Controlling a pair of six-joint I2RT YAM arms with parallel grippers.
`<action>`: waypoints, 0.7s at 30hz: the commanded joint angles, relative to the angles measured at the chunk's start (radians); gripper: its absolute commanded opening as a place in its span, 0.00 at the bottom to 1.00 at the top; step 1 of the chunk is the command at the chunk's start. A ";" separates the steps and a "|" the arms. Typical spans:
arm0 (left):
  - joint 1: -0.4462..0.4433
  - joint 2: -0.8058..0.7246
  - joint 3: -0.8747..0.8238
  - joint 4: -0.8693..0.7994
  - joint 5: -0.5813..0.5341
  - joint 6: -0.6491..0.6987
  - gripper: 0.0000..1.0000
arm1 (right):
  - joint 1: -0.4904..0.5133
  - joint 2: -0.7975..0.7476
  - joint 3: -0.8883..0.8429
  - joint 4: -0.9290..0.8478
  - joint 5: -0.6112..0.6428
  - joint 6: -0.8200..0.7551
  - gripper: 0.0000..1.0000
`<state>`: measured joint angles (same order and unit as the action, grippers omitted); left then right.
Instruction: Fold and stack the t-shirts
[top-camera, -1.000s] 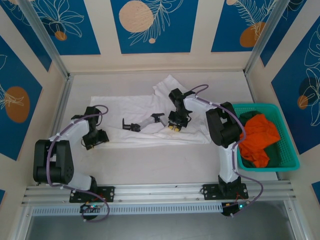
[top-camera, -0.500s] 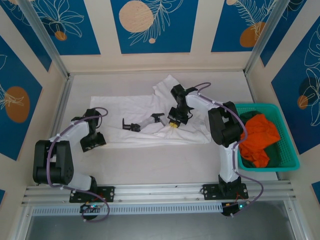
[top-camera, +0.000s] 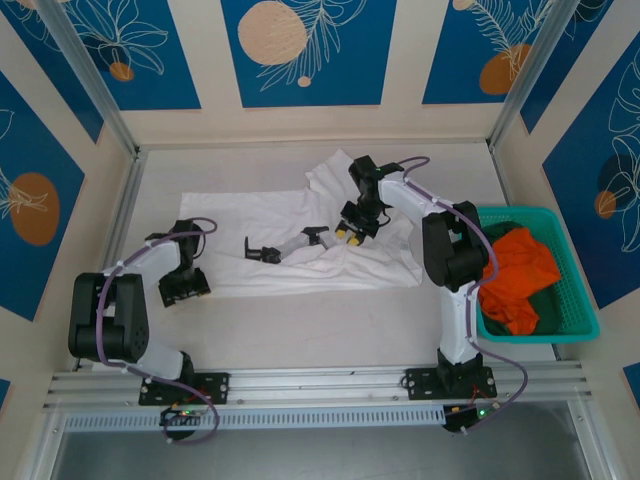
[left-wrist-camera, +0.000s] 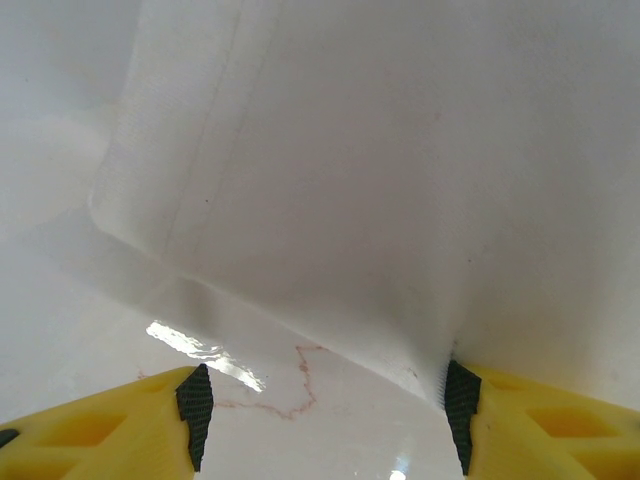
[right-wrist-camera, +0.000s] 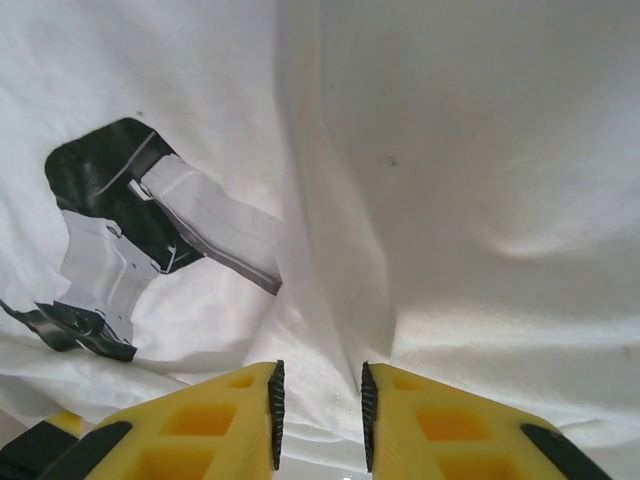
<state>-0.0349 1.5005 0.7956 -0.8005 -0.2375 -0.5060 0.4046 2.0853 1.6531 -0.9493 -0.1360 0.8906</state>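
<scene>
- R gripper (top-camera: 350, 232) has shifted farther from bases; L gripper (top-camera: 184, 290) has come nearer to them.
- R jaws slightly apart over a fold of white t-shirt (top-camera: 270, 235), gripping nothing.
- L jaws wide, empty, at shirt's near-left hem.
- orange t-shirt (top-camera: 515, 275) & green t-shirt (top-camera: 548, 300) in teal basket (top-camera: 540, 338), right.

My desk (top-camera: 300, 330) carries a white t-shirt (top-camera: 250, 215), spread out beneath my right gripper (top-camera: 350, 232), with its near corner just beside my left gripper (top-camera: 185, 288). Well to the right of my right gripper, a teal basket (top-camera: 540, 336) stands on the desk.
</scene>
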 joint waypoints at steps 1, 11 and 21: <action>0.011 0.012 0.008 -0.037 -0.028 -0.007 0.64 | 0.005 0.013 0.008 -0.039 -0.035 -0.011 0.33; 0.011 0.007 0.007 -0.032 -0.022 -0.006 0.65 | 0.011 0.013 -0.031 0.010 -0.047 0.006 0.16; 0.010 0.000 0.004 -0.039 -0.032 -0.012 0.64 | -0.022 0.024 0.047 0.046 -0.103 0.133 0.00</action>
<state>-0.0349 1.5005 0.7956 -0.8005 -0.2375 -0.5064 0.3965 2.0857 1.6424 -0.9096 -0.1951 0.9531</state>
